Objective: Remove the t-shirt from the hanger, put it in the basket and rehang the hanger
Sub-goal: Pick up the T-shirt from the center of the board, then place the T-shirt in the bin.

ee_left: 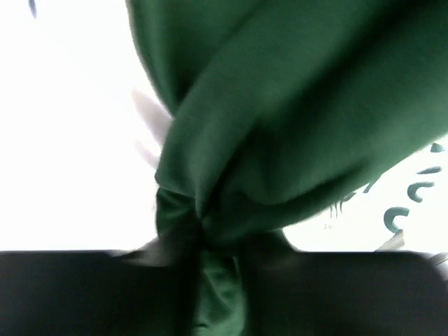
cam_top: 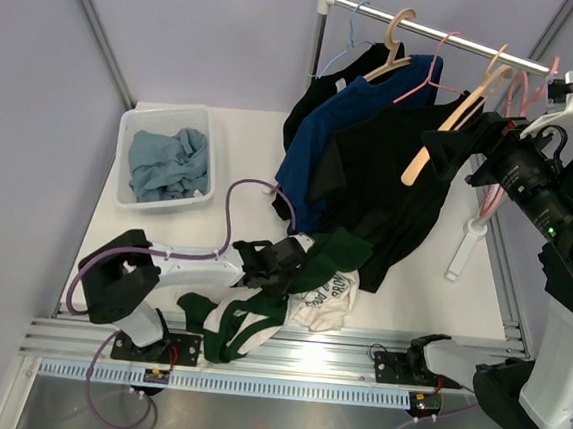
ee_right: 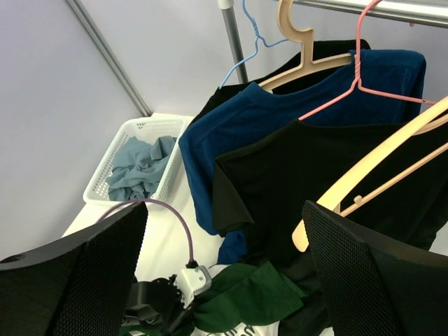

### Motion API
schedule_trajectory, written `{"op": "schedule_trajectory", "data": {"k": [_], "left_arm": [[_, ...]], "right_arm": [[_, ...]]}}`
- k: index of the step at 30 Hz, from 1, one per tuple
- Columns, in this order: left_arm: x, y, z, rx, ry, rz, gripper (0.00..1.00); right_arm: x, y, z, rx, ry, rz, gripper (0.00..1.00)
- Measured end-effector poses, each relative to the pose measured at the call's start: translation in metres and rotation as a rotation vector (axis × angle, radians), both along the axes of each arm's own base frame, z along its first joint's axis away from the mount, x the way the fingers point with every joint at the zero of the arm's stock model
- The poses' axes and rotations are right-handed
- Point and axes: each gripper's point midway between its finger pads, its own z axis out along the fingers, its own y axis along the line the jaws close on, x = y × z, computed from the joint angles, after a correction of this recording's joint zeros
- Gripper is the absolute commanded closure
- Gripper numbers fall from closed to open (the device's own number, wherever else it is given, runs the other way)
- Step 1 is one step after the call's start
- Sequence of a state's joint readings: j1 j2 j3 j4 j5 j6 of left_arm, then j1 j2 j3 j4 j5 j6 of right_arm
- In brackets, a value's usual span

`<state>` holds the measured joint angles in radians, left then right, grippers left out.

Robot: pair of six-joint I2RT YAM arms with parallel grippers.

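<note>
Left gripper [cam_top: 284, 265], table [cam_top: 431, 287] near edge: pinching green t-shirt [cam_top: 338, 254], cloth trailing rightward. Right gripper [cam_top: 451, 147]: spread, beside tilted wooden hanger [cam_top: 427, 152] under rail [cam_top: 453, 35], far-right corner.

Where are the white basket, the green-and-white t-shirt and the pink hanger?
white basket [cam_top: 165, 110]: overhead view, on its far rim.
green-and-white t-shirt [cam_top: 338, 251]: overhead view, on the bunched green cloth.
pink hanger [ee_right: 357, 66]: right wrist view, on its twisted neck.
</note>
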<state>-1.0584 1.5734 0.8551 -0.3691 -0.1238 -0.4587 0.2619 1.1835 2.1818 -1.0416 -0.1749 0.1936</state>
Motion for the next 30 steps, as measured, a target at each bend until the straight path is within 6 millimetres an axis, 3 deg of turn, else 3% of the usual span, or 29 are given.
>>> {"op": "schedule_trajectory", "data": {"k": [4,6,8,11,14,16,18,20,23,26,30], "left_arm": [[-0.001,0.011,0.005,-0.003,-0.007,0.080,1.00],[-0.003,0.025,0.023,-0.009,-0.031,0.127,1.00],[-0.001,0.041,0.056,-0.044,-0.089,0.184,1.00],[0.008,0.061,0.139,-0.138,-0.211,0.271,1.00],[0.024,0.074,0.261,-0.346,-0.391,0.364,1.00],[0.032,0.096,0.331,-0.470,-0.511,0.444,1.00],[0.041,0.128,0.386,-0.539,-0.637,0.548,1.00],[0.051,0.162,0.421,-0.523,-0.754,0.650,1.00],[0.072,0.193,0.447,-0.408,-0.874,0.750,1.00],[0.104,0.207,0.466,-0.278,-0.971,0.810,1.00],[0.156,0.213,0.461,-0.103,-1.012,0.841,1.00]], "right_arm": [[-0.012,-0.003,0.008,0.009,-0.031,0.000,0.00],[-0.019,-0.005,0.013,0.014,-0.051,0.000,0.01],[-0.026,-0.007,0.020,0.020,-0.073,0.000,0.01],[-0.037,-0.009,0.026,0.029,-0.099,0.003,0.00],[-0.043,-0.008,0.022,0.041,-0.103,0.016,0.01],[-0.040,-0.006,0.006,0.041,-0.070,0.024,0.00],[-0.032,-0.001,-0.016,0.037,-0.013,0.033,0.01],[-0.018,0.005,-0.040,0.031,0.051,0.041,0.00],[-0.005,0.012,-0.067,0.024,0.120,0.058,0.00],[0.000,0.018,-0.084,0.031,0.149,0.079,0.01],[-0.007,0.024,-0.094,0.060,0.142,0.114,0.01]]}}
